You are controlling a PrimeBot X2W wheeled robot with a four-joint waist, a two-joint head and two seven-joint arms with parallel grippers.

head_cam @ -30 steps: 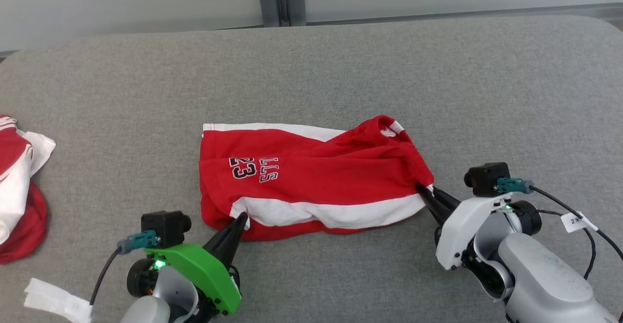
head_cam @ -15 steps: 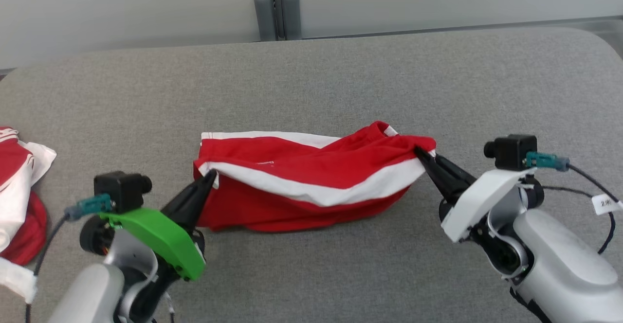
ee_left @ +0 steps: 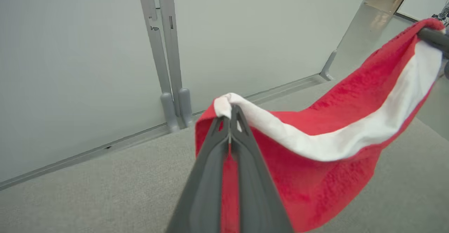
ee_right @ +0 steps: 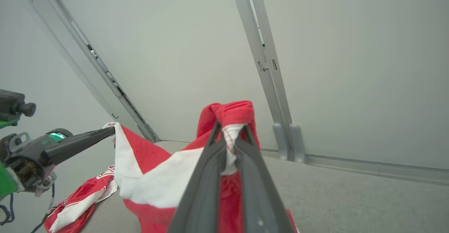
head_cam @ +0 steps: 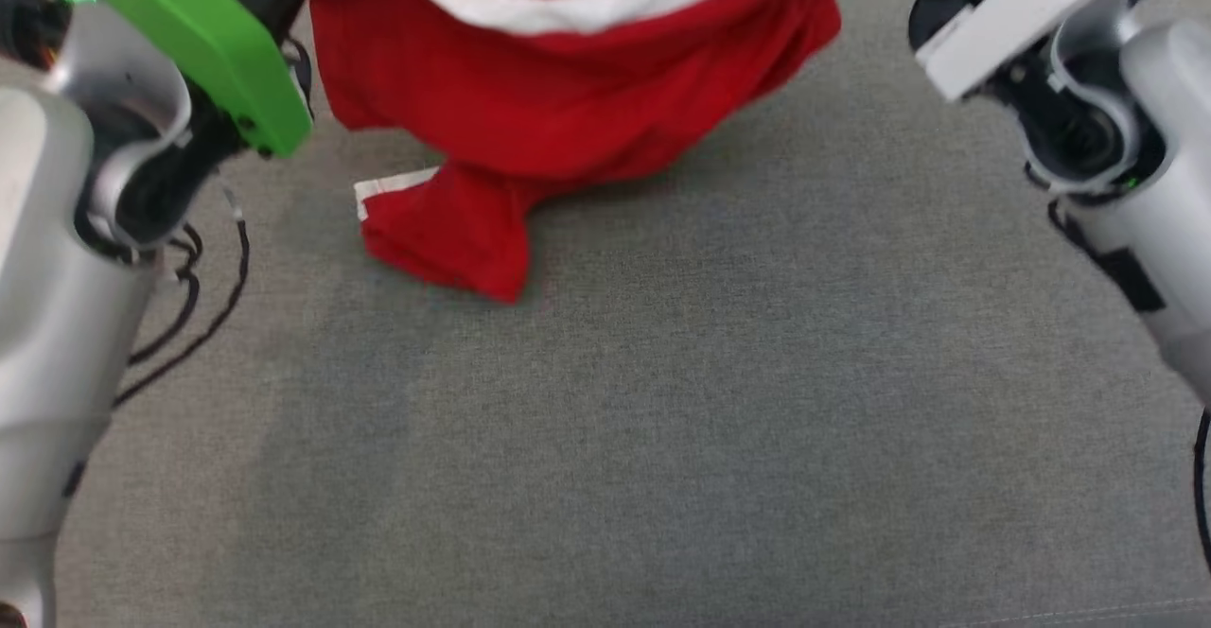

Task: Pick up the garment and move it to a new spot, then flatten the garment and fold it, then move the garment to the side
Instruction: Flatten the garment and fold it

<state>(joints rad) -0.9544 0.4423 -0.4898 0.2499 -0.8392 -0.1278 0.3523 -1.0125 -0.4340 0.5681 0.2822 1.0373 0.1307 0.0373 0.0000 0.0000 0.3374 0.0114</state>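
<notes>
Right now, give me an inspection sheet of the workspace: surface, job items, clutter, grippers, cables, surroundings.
Surface: grey fabric table, dark shadow patches under the arms.
Job's things: garment, red with a white band, lifted between both grippers and sagging in the middle; one lower corner appears to touch the table.
Clutter: second red-and-white garment, crumpled on the table on the left gripper's side.
Grippers: left gripper shut on the garment's white edge; right gripper shut on its other end.
Cables: black cables hang loose beside the left arm.
Surroundings: pale wall panels and a grey post behind the table.
</notes>
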